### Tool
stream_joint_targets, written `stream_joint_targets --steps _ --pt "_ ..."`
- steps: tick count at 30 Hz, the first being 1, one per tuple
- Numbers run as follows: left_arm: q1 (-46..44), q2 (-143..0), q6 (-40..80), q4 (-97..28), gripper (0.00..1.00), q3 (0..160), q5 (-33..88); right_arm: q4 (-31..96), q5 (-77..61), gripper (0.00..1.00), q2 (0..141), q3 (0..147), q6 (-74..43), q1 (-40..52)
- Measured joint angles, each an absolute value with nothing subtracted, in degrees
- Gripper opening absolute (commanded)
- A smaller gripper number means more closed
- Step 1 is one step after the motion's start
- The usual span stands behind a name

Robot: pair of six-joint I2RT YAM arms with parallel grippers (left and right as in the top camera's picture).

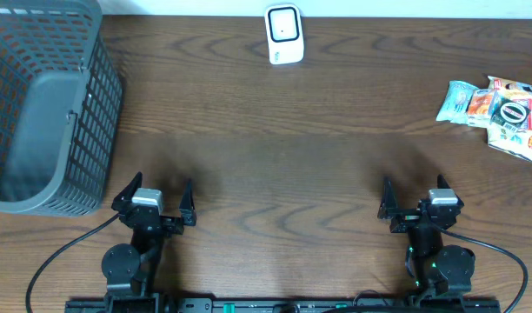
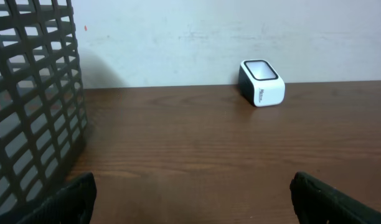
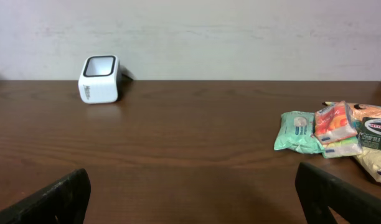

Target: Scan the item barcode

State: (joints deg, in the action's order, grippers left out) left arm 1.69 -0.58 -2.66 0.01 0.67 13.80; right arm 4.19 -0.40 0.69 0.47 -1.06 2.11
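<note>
No word, number or brand can be read for certain. The small white box-shaped scanner with a dark window (image 2: 262,84) has a short line of dark lettering on its side face, too small to make out in either wrist view. The pale green soft packet (image 3: 296,132) and the colourful snack packets (image 3: 337,124) beside it carry printing. One has a red band with white letters. All of it is blurred.
</note>
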Motion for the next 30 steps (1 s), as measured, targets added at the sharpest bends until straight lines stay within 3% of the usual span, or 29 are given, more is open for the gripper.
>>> stream_joint_targets --steps 30 --pt "1.0 -0.6 0.2 -1.0 0.98 1.0 10.1 4.2 -0.4 0.99 0.7 0.5 -1.1 2.1"
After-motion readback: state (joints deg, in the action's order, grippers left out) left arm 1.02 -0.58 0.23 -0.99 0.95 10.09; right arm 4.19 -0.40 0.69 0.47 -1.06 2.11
